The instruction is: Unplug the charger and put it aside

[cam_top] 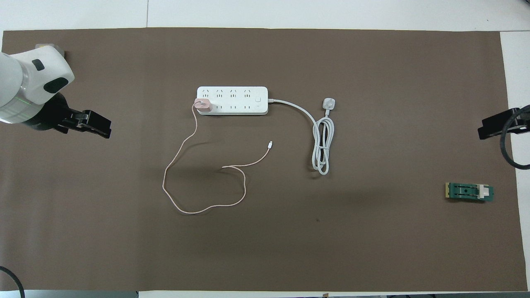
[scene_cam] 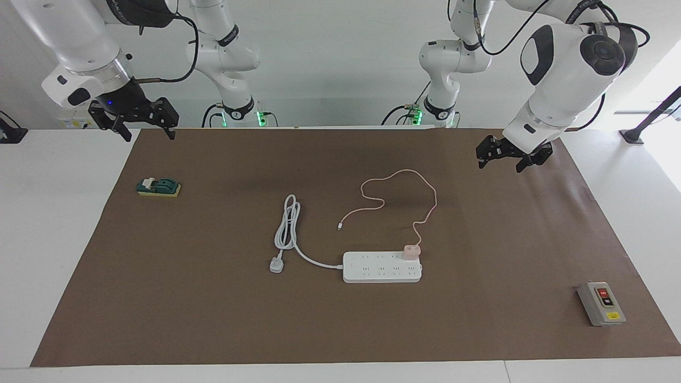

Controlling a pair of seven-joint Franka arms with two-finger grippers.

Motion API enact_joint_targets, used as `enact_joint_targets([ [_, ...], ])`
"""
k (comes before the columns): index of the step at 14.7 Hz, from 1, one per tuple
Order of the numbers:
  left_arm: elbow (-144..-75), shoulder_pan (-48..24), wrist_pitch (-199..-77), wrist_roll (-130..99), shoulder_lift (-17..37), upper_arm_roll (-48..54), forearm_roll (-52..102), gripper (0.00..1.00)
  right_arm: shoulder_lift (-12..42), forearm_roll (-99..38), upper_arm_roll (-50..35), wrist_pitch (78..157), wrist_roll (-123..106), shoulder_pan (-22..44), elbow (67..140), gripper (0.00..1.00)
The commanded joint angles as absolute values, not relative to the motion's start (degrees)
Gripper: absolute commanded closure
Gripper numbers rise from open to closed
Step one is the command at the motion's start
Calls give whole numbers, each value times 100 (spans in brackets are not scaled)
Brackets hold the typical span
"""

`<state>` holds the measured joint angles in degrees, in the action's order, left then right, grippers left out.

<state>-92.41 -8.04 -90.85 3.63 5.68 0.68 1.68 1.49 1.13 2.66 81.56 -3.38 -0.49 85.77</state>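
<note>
The charger (scene_cam: 412, 251) is a small pale pink cube, plugged into the white power strip (scene_cam: 382, 267) at the strip's end toward the left arm; it also shows in the overhead view (cam_top: 203, 105). Its thin pink cable (scene_cam: 420, 189) loops over the mat nearer to the robots, with the free end lying loose. My left gripper (scene_cam: 500, 166) hangs open and empty over the mat toward the left arm's end, well apart from the charger. My right gripper (scene_cam: 150, 136) hangs open and empty over the mat's edge at the right arm's end.
The power strip's white cord (scene_cam: 287, 229) and plug lie coiled beside it toward the right arm's end. A green and yellow switch block (scene_cam: 158, 187) lies at the right arm's end. A grey switch box (scene_cam: 601, 303) with red and black buttons lies at the left arm's end. A brown mat (scene_cam: 213, 319) covers the table.
</note>
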Motion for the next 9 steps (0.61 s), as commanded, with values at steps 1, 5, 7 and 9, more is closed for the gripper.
enact_joint_targets([
  [1, -9123, -1036, -9140, 221, 729, -9, 246, 0, 18, -105, 193, 8322, 541, -88, 8981, 0],
  [5, -9097, -1064, -9114, -299, 721, -17, 228, 0, 123, -692, 150, 8770, 1921, -35, 9281, 0],
  [7, -8966, -1028, -9123, -517, 729, -53, 211, 0, 350, -983, 132, 8990, 2677, 122, 9360, 0],
  [9, -8824, -967, -9088, -842, 799, -79, 237, 0, 597, -1238, 132, 9253, 3503, 333, 9352, 0],
])
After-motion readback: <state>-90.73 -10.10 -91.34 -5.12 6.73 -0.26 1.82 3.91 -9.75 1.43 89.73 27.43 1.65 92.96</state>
